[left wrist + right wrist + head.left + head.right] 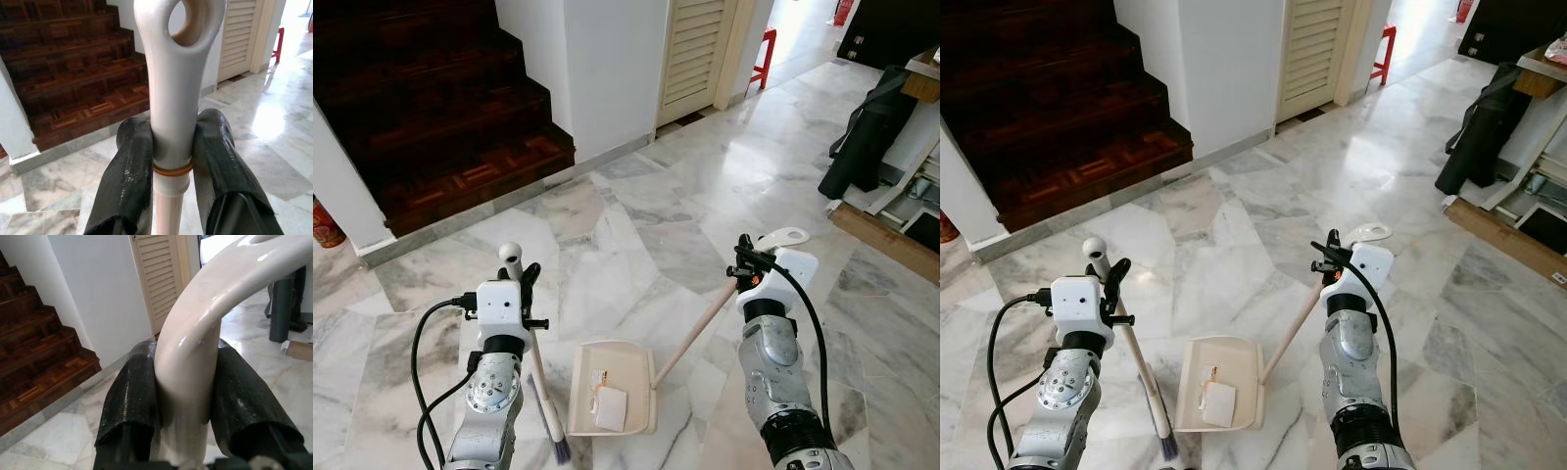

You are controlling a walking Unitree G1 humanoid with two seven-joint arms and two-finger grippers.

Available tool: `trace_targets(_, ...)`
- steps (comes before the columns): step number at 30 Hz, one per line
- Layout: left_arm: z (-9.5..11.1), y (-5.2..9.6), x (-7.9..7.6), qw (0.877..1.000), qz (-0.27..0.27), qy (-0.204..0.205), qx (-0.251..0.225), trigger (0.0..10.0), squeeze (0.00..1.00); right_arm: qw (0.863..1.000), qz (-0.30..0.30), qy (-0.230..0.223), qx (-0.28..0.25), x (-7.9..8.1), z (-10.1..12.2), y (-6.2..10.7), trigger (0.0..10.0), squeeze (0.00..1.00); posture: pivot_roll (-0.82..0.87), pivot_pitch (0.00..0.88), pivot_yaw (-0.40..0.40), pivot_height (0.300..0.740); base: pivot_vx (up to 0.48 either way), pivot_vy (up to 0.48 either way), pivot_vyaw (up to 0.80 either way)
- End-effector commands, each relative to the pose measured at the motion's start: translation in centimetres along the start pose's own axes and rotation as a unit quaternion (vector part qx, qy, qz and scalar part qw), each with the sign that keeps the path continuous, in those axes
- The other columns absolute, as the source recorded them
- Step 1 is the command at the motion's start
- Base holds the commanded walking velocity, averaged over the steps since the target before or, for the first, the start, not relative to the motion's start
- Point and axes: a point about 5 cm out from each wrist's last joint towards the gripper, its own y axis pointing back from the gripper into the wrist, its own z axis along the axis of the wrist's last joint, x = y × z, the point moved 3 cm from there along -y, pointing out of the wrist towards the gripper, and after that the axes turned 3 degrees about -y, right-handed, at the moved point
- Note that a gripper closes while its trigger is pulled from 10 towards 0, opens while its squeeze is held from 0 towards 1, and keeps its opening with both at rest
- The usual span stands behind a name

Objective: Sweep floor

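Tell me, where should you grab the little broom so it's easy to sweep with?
Near the top of the broom handle, just below the looped end, pinched from both sides. The left end effector already grips there: the stick is thin and round, and the bristles reach the floor beside the dustpan.

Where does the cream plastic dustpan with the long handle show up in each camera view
Left eye: cream plastic dustpan bottom centre, paper scraps inside.
Right eye: bottom centre.
Left wrist: not in it.
Right wrist: its curved handle top between the right gripper fingers.
Shared landmark: dark wooden staircase.
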Motion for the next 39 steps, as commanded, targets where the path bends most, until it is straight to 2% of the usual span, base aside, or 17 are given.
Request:
trace_targets(1,1.05,-0.14,0.29,1.000,0.002,-0.002,-0.021,10.0,0.00,1.000,0.002,-0.005,-0.020,0.26,1.01,-0.22,10.0,0.00,0.10,0.074,-0.027,0.740,0.000,0.000,0.00)
trace_targets(11,1.18,-0.28,0.29,1.000,0.004,-0.001,-0.022,10.0,0.00,1.000,0.005,0.000,-0.021,0.41,1.11,-0.34,10.0,0.00,0.10,0.070,-0.028,0.740,0.000,0.000,0.00)
trace_targets(32,1.06,-0.48,0.56,1.000,0.012,-0.001,-0.018,10.0,0.00,1.000,0.005,0.000,-0.020,0.47,1.09,-0.46,10.0,0.00,0.10,0.056,-0.031,0.740,0.000,0.000,0.68)
trace_targets(39,1.10,-0.47,0.69,1.000,0.012,-0.003,-0.021,10.0,0.00,1.000,0.002,-0.009,-0.018,0.42,0.95,-0.42,10.0,0.00,0.10,0.042,-0.028,0.740,0.000,0.000,0.15)
